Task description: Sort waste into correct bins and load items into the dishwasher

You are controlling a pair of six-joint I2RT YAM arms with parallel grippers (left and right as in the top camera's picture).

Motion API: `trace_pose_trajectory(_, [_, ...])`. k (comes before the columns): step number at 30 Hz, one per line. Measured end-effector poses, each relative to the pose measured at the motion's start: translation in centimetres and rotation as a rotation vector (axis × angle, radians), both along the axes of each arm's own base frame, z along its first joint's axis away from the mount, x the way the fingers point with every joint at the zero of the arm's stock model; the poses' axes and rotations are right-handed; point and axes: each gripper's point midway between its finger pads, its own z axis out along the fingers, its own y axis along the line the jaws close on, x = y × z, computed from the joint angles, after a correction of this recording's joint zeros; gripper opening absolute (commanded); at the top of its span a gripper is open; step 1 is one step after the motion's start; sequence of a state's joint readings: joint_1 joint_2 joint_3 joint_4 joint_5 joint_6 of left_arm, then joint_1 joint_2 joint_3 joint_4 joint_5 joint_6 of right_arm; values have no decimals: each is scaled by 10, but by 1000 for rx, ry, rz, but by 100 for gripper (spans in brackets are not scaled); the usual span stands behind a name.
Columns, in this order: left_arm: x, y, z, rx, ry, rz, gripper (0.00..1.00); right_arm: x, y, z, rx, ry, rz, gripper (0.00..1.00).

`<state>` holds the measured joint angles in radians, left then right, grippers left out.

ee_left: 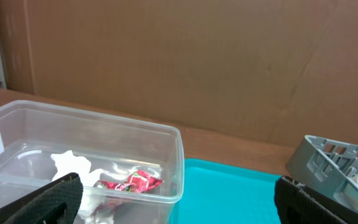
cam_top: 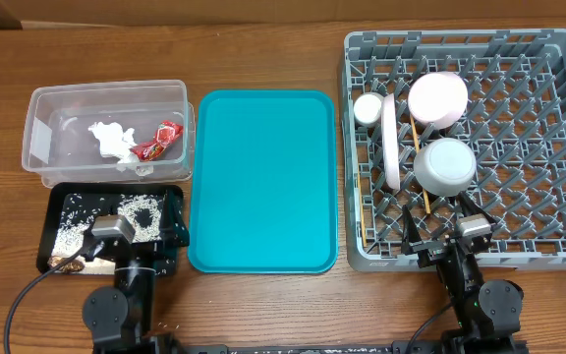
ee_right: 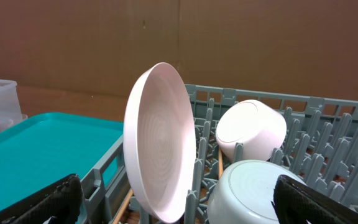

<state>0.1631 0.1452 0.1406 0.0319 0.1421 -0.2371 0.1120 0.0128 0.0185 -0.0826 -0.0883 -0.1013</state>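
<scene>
1. Black fingers (ee_left: pixel 48 202) of the left gripper (ee_left: pixel 179 210) frame the bottom corners of the left wrist view; the jaws stand wide apart and hold nothing.
2. Seen from overhead, that gripper hangs above the black tray (cam_top: pixel 52 211) at the table's (cam_top: pixel 263 39) front left.
3. Whitish grains (cam_top: pixel 138 214) lie scattered in the black tray, with brown scraps (cam_top: pixel 67 262) at its near edge.
4. Just behind it sits the clear tub (cam_top: pixel 37 147), which holds the tissue (cam_top: pixel 111 141) and, touching it on the right, the red wrapper (cam_top: pixel 158 141).
5. The teal tray (cam_top: pixel 263 177) lies between the tub and the rack (cam_top: pixel 548 128).
6. The right gripper (ee_right: pixel 179 208) is also spread wide and empty, and it sits at the rack's near edge.
7. In the rack's left half the plate (cam_top: pixel 390 141) stands on edge between pegs.
8. The cup (cam_top: pixel 367 108) is just left of the plate's far end.
9. The pink bowl (cam_top: pixel 438 98) lies tipped to the plate's right, at the back.
10. The white bowl (cam_top: pixel 445 165) sits nearer, in front of the pink bowl.
11. Chopsticks (cam_top: pixel 421 177) lie low in the rack; one runs between the plate and the white bowl.
</scene>
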Motion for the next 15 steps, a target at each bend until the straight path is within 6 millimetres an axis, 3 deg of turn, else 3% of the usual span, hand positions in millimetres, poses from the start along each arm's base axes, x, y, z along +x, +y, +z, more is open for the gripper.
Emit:
trace_pose_trajectory(7, [0, 0, -26, -3, 15, -3, 100, 0, 0, 0, 0, 0, 0, 100])
trace_pose_trajectory(12, [-1, -1, -34, -3, 17, -3, 100, 0, 0, 0, 0, 0, 0, 100])
trace_pose_trajectory(15, [-2, 0, -51, -12, 76, 3, 100, 0, 0, 0, 0, 0, 0, 100])
